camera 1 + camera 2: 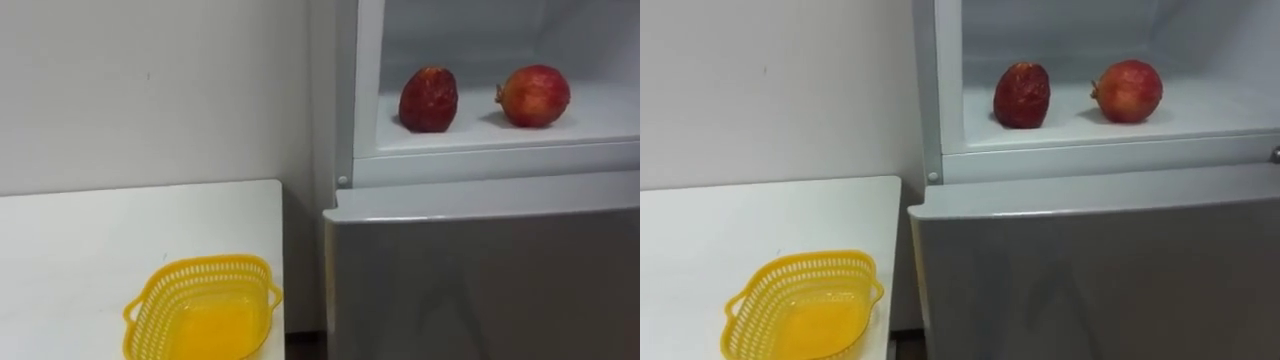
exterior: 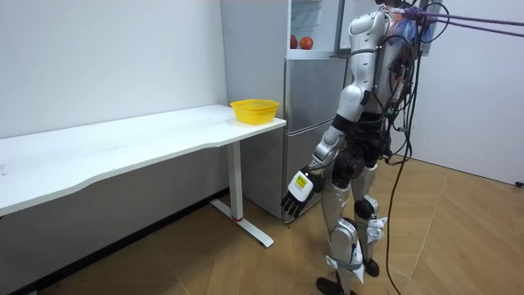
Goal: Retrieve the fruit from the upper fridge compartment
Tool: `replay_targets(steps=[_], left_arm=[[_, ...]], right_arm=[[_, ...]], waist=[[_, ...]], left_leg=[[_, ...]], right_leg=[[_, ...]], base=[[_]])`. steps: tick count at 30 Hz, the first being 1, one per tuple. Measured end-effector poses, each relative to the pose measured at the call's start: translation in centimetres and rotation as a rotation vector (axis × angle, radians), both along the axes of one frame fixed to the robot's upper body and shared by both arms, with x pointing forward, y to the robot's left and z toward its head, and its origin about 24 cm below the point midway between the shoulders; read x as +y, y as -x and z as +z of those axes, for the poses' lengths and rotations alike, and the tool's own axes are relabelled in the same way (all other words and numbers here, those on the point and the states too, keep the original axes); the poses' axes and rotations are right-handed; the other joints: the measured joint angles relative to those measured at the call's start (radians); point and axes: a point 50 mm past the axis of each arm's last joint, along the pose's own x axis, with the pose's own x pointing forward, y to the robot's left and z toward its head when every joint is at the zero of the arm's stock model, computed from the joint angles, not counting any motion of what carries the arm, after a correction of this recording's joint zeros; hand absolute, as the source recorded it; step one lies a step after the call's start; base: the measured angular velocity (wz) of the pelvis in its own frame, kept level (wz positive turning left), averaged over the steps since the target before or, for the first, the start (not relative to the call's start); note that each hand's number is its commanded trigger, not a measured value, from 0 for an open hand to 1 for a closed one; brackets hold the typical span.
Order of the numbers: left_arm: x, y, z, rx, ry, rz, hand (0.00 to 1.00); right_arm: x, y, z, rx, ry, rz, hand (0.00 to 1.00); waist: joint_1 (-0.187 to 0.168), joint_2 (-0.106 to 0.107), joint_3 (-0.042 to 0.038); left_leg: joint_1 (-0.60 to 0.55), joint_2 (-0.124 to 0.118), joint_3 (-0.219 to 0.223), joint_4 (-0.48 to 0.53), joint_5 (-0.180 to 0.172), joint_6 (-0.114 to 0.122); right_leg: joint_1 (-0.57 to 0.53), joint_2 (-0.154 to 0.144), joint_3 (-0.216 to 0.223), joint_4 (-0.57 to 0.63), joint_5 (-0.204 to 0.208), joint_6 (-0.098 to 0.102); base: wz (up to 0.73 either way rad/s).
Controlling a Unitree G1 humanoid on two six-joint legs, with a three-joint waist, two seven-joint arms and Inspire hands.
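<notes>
Evidently at the outset, nothing grasped yet. On white upper fridge shelf [image 1: 482,137], upper right of frame: dark red oval fruit [image 1: 428,99] and rounder red fruit [image 1: 534,95], apart. Low beside thigh, left hand [image 2: 296,190], fingers loose, straight, empty. Next, likely: raise, reach in, close round one fruit.

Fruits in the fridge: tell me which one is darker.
The left fruit, nearer the yellow basket: deep, dull red. The right fruit is brighter and rounder.
</notes>
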Motion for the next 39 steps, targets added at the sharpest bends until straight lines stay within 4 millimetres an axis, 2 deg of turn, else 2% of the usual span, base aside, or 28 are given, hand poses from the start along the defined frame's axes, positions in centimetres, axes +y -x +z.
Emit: replay_targets(steps=[1,4,7,14,16,19,24,29,34,37,39], left_arm=[[-0.1,0.0,0.0,-0.001,-0.001,-0.015,0.00],[-0.2,-0.2,0.0,-0.008,-0.014,-0.032,0.00],[-0.3,-0.3,0.0,-0.007,-0.016,-0.039,0.00],[-0.6,-0.3,0.0,-0.004,-0.008,-0.075,0.00],[-0.7,-0.9,0.0,-0.028,-0.005,-0.090,0.00],[-0.6,-0.6,0.0,-0.019,-0.008,-0.106,0.00],[-0.6,-1.0,0.0,-0.022,-0.010,-0.130,0.00],[-0.4,-1.3,0.1,-0.025,-0.007,-0.138,0.00],[0.3,-0.9,0.1,-0.007,-0.021,-0.139,0.00],[0.6,-1.1,0.2,-0.009,-0.034,-0.145,0.00],[0.7,-1.0,0.2,-0.006,-0.036,-0.144,0.00]], right_arm=[[0.3,-1.0,1.9,-0.097,0.027,0.012,0.00],[1.4,-2.2,5.7,-0.301,0.104,0.040,0.00],[2.4,-2.9,8.3,-0.428,0.126,0.053,0.00],[3.9,-3.5,12.0,-0.604,0.159,0.083,0.00],[4.5,-3.5,14.5,-0.725,0.174,0.098,0.00],[5.4,-3.8,16.9,-0.869,0.234,0.124,0.00],[6.7,-4.2,19.4,-1.027,0.336,0.170,0.00],[6.8,-4.2,19.9,-1.065,0.362,0.174,0.00],[6.8,-4.5,22.4,-1.191,0.399,0.164,0.00],[6.2,-5.1,24.2,-1.273,0.437,0.131,0.00],[5.7,-5.4,24.9,-1.302,0.462,0.111,0.00]], waist=[[-0.002,0.002,-0.0006],[-0.003,0.006,-0.0029],[-0.001,0.007,-0.0030],[0.012,0.018,-0.0033],[0.025,0.020,-0.0046],[0.035,0.017,-0.0046],[0.048,0.016,-0.0041],[0.054,0.011,-0.0038],[0.049,-0.011,0.0040],[0.048,-0.035,-0.0003],[0.055,-0.041,-0.0036]], left_leg=[[0.005,0.000,0.013,0.000,0.000,0.000],[0.013,0.000,0.019,-0.004,0.000,0.000],[0.013,0.004,0.040,-0.014,0.000,0.000],[0.005,0.005,0.050,-0.014,0.000,0.000],[-0.009,0.005,0.050,-0.014,0.000,0.000],[-0.005,0.005,0.050,-0.014,0.000,0.000],[-0.004,0.006,0.049,-0.013,0.000,0.000],[-0.011,0.007,0.046,-0.013,0.000,0.000],[-0.015,0.007,0.034,-0.011,0.000,0.000],[-0.008,0.006,0.012,-0.011,0.000,0.000],[-0.005,0.006,0.008,-0.011,0.000,0.000]], right_leg=[[-0.002,0.000,0.008,0.005,0.000,0.000],[-0.001,0.002,0.023,0.004,0.000,0.000],[-0.009,0.006,0.034,0.006,0.004,0.000],[-0.034,0.007,0.046,0.023,0.006,0.000],[-0.049,0.007,0.047,0.027,0.007,-0.002],[-0.047,0.007,0.044,0.024,0.008,-0.002],[-0.042,0.007,0.039,0.023,0.009,-0.002],[-0.039,0.007,0.030,0.021,0.009,-0.002],[-0.033,0.006,0.017,0.020,0.009,-0.002],[-0.009,0.006,-0.007,0.004,0.009,-0.002],[-0.003,0.006,-0.015,0.004,0.009,-0.002]], base=[[-0.26],[-0.16],[-0.15],[-0.06],[-0.03],[0.04],[0.02],[0.05],[0.07],[0.20],[0.12]])
